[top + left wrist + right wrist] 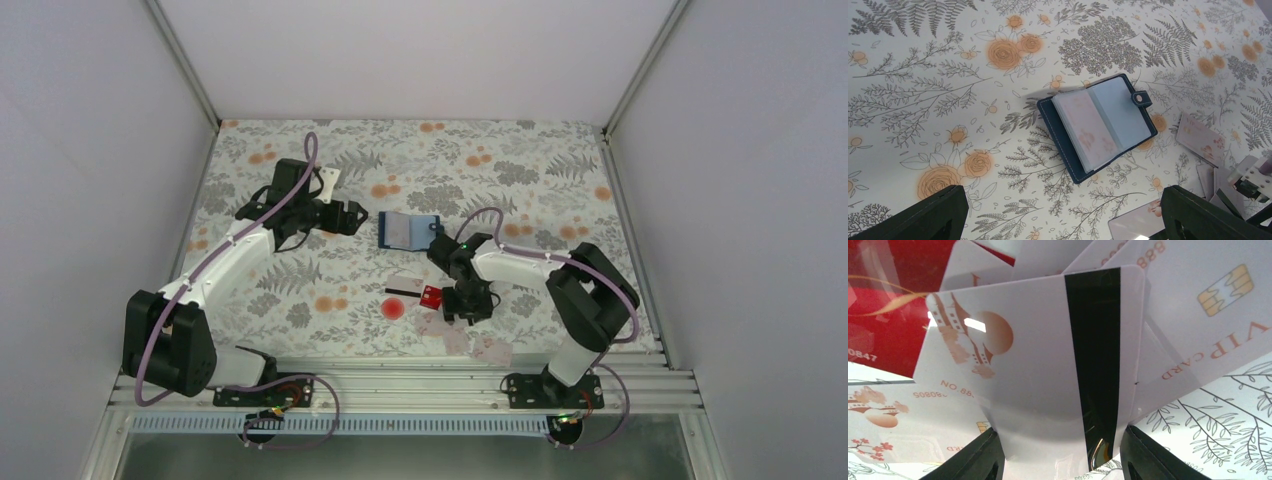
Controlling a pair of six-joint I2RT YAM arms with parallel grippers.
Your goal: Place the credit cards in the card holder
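The card holder lies open on the flowered table, dark blue with pale clear pockets and a snap tab. My left gripper hovers open just left of it, nothing between its fingers. Several credit cards lie scattered near the front. My right gripper is down among them, shut on a whitish credit card with a black stripe, bowed between the two fingers. A red card and a chip card marked VIP CARD lie beneath it.
More pale cards lie in front of the holder. White walls close in the table on three sides. A metal rail runs along the near edge.
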